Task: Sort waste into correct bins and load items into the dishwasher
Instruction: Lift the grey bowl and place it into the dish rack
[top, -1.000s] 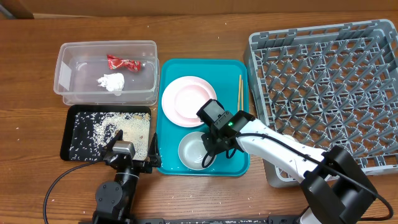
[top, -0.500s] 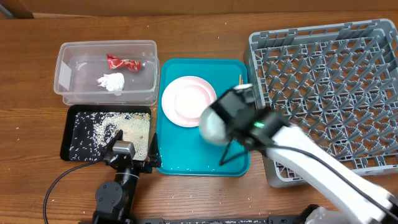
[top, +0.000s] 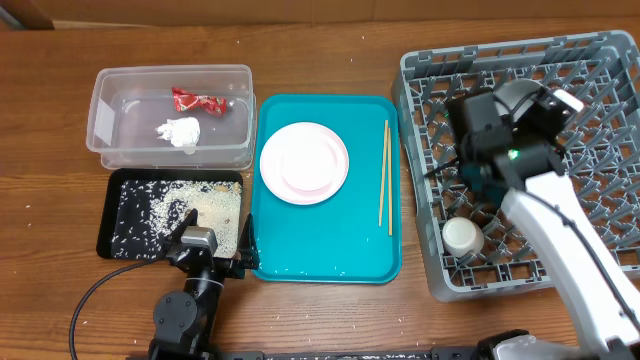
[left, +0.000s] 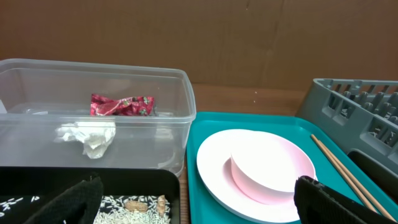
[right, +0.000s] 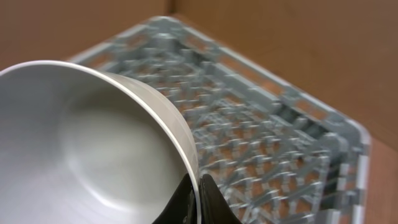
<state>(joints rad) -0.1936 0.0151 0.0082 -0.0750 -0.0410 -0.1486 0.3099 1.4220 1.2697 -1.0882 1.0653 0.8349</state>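
Note:
My right gripper (top: 497, 120) hangs over the grey dishwasher rack (top: 600, 200), shut on the rim of a pale bowl (top: 522, 98). In the right wrist view its fingertips (right: 196, 186) pinch the bowl (right: 93, 143) wall, with blurred rack pegs (right: 267, 143) behind. A small white cup (top: 462, 236) sits in the rack's front left corner. The round plate (top: 304, 162) and the chopsticks (top: 385, 177) lie on the teal tray (top: 325, 255). My left gripper (top: 215, 245) rests open at the table's front, holding nothing; its view shows the plate (left: 255, 165).
The clear tub (top: 170, 115) at the back left holds the red wrapper (top: 197, 100) and the white tissue (top: 181, 132). In front of it the black tray (top: 125, 215) carries rice grains with brown bits (top: 190, 208). Bare wooden table surrounds everything.
My right arm lifted the bowl off the teal tray's front and swung it right, up over the rack. The left arm has not moved.

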